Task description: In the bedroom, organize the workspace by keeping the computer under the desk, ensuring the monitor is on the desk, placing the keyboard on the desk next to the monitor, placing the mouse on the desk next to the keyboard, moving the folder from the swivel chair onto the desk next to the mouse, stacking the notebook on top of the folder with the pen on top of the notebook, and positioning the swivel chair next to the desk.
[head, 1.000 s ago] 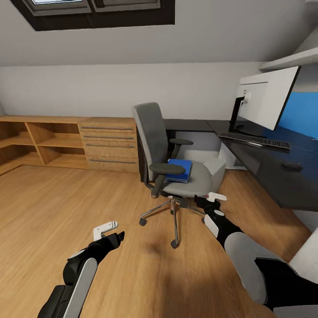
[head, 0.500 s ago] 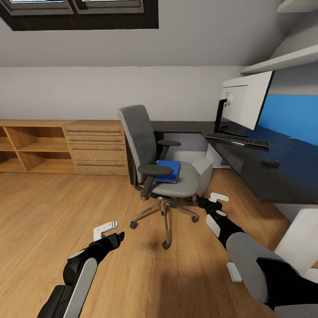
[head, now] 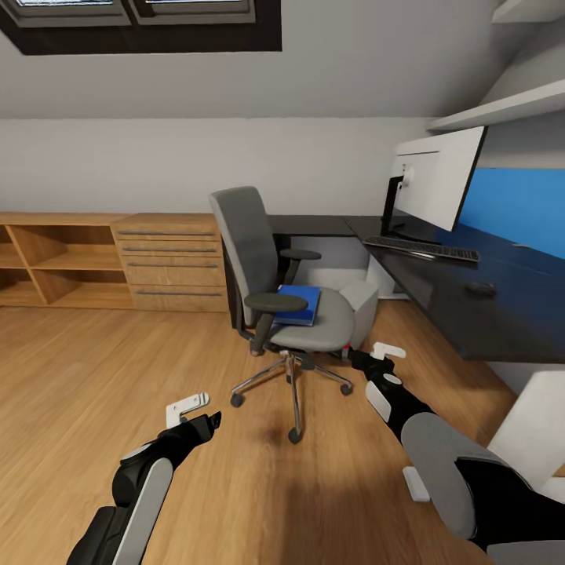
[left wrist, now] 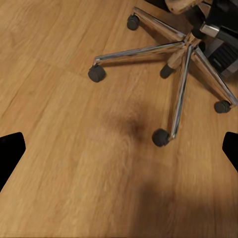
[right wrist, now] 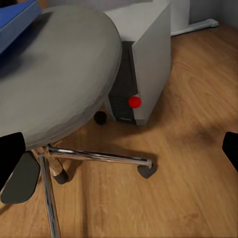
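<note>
Overall, your robot stands in the bedroom on a light wood floor [head: 94,369], under a sloped grey-white ceiling with a dark-framed skylight [head: 149,23] at the top of the head view. Low light-wood shelving [head: 102,263] with drawers runs along the far wall.

Your bench [head: 486,294], glossy black, fills the right side and turns along the far wall behind the chair. A blue panel [head: 518,208] backs it, with a white wall shelf [head: 502,106] above. On the bench, the monitor [head: 435,176] shows you its white back, the keyboard [head: 420,249] lies just in front of its stand, and a small dark mouse [head: 480,288] sits further along, apart from the keyboard.

No brand, label or writing can be read anywhere.

The swivel chair [head: 275,275] stands out on the floor, near the bench corner and directly ahead of your arms. The blue folder [head: 300,304] lies flat on its seat. The computer [right wrist: 146,64] stands upright on the floor just beyond the seat, dark front panel and red button facing the right wrist camera; the chair's chrome base and casters lie between you and it.

Your left claw [head: 192,410] hangs over bare floor short of the chair base, holding nothing; its fingers are apart. Your right claw [head: 377,355] hovers beside the seat edge, also holding nothing, its spread equally wide.
</note>
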Tool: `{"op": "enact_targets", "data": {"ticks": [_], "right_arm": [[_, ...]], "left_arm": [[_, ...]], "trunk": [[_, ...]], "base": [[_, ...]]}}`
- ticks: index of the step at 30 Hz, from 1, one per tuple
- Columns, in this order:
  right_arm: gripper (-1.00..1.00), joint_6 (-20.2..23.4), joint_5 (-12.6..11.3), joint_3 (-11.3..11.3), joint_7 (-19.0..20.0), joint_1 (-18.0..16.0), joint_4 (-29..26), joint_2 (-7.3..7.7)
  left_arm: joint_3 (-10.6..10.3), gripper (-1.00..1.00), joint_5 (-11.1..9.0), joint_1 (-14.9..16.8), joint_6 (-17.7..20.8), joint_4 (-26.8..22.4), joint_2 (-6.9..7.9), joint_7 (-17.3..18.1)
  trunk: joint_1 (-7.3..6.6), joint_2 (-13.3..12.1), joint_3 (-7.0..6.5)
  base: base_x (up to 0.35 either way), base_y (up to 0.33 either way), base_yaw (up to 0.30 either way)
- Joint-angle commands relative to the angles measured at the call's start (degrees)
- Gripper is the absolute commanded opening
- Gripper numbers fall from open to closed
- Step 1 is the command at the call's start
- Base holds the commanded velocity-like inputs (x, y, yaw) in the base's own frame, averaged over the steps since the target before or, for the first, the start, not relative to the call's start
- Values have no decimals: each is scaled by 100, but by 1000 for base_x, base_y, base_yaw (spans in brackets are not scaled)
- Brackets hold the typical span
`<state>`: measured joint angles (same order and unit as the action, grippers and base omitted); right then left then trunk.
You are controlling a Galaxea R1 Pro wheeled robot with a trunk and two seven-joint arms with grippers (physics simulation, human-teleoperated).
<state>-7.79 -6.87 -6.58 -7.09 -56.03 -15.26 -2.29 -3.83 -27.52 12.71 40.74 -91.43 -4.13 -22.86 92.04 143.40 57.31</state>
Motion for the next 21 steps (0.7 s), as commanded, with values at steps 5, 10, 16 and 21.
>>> {"op": "enact_targets", "data": {"ticks": [5,10,16,21], "right_arm": [[100,-30,-60,-10,-10,-4,-3,-3],[100,-30,-60,-11,-11,-4,-9,6],[100,-30,-60,-20,-12,-4,-12,13],[100,-23,-60,-180,-16,-4,-20,17]], "left_arm": [[-4,100,-60,3,13,-6,0,-60],[-4,100,-55,3,13,-6,0,-60],[4,100,-52,3,13,-6,0,-61],[9,100,-52,3,13,-2,0,-61]], "trunk": [[-1,2,6],[-1,2,6],[-1,2,6],[-1,2,6]], "base": [[204,0,0],[306,0,0],[315,0,0],[292,0,0]]}}
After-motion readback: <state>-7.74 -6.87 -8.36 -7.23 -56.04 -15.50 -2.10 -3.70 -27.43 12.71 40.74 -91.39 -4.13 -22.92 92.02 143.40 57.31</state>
